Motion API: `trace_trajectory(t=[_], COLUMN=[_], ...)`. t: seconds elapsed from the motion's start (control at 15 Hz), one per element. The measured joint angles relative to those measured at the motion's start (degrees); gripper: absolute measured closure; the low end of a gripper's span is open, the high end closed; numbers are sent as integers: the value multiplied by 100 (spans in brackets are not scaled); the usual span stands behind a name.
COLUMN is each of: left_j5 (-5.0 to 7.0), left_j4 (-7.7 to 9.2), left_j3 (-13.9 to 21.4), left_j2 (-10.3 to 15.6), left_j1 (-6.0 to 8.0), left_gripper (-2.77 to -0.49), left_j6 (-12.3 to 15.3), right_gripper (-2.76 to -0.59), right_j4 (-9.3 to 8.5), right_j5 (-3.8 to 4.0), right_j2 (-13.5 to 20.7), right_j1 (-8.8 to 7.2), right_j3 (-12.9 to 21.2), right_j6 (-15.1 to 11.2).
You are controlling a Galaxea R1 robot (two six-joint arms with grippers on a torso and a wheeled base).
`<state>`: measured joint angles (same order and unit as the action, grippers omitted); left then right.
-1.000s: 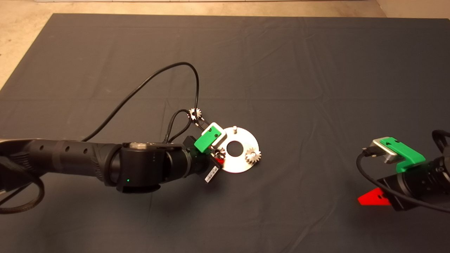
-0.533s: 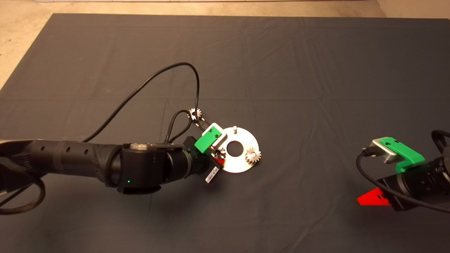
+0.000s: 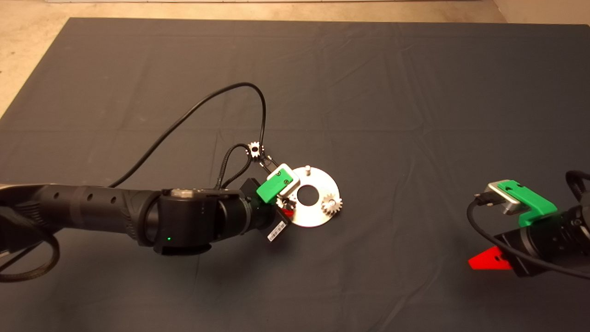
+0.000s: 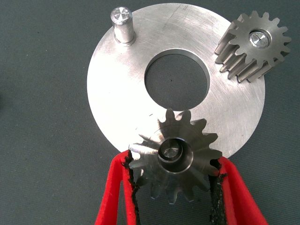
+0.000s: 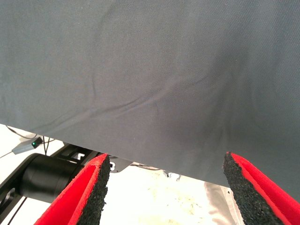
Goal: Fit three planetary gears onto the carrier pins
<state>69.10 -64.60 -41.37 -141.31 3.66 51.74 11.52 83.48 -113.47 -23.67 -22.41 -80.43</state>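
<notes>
The silver carrier disc lies mid-mat. My left gripper is at its near-left rim, shut on a planetary gear; a carrier pin shows inside that gear's centre hole. Another gear sits on its pin at the right rim. One carrier pin stands bare at the far rim. A third gear lies loose on the mat, beside the left arm's cable. My right gripper is parked at the lower right, open and holding nothing.
The dark mat covers the table. A black cable loops from the left arm over the mat behind the disc. The right wrist view shows the mat's edge and floor beyond.
The left gripper has stayed over the disc's rim with the gear. Its cable loop has swung a little right. The right arm has not moved.
</notes>
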Motion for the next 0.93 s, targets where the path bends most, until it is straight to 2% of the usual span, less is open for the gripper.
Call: trace_trajectory(t=[0.13, 0.27, 0.6, 0.8, 0.93], left_j5=[17, 69, 78, 78, 140], left_j4=[16, 77, 123, 267, 529], left_j3=[0, 0, 0, 0, -40], left_j2=[-4, -28, -28, -28, -26], left_j1=[0, 4, 9, 39, 4], left_gripper=[-60, -60, -60, -60, -61], left_j6=[-30, -183, -199, -348, -367], right_gripper=[-178, -178, -178, -178, -178], right_j4=[0, 0, 0, 0, -2], right_j5=[0, 0, 0, 0, 6], right_j2=[-1, 0, 0, 0, 3], right_j1=[0, 0, 0, 0, 0], right_j3=[0, 0, 0, 0, 0], right_j6=[0, 0, 0, 0, 0])
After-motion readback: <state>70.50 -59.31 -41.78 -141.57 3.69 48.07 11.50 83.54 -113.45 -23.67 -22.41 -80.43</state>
